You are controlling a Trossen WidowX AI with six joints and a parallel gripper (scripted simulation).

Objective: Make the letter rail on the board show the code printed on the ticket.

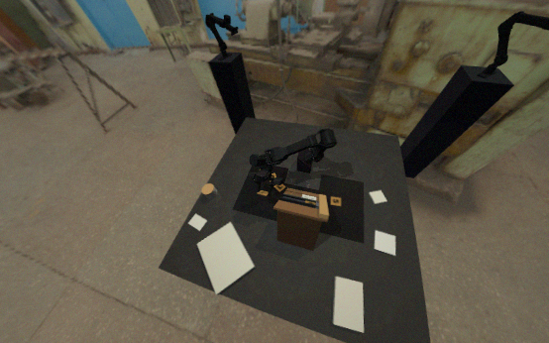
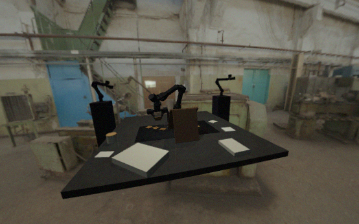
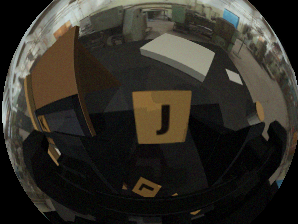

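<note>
So the gripper (image 1: 266,182) (image 2: 157,116) (image 3: 162,119) has the J tile (image 3: 162,117) pinched. From overhead, the rail (image 1: 294,199) is nearby at about 4 o'clock, long axis running roughly 9:30 to 3:30, stop block (image 1: 323,207) at the far end. Open end faces the gripper, so I'd line up there, then slide toward 3:30.

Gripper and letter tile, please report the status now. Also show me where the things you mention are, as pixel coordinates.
Fingers shut on J tile (image 3: 162,119), held above the counter (image 1: 287,278) (image 2: 188,162). Board (image 1: 297,230) (image 2: 186,126) (image 3: 56,75) stands beside. Ticket code unreadable.
</note>
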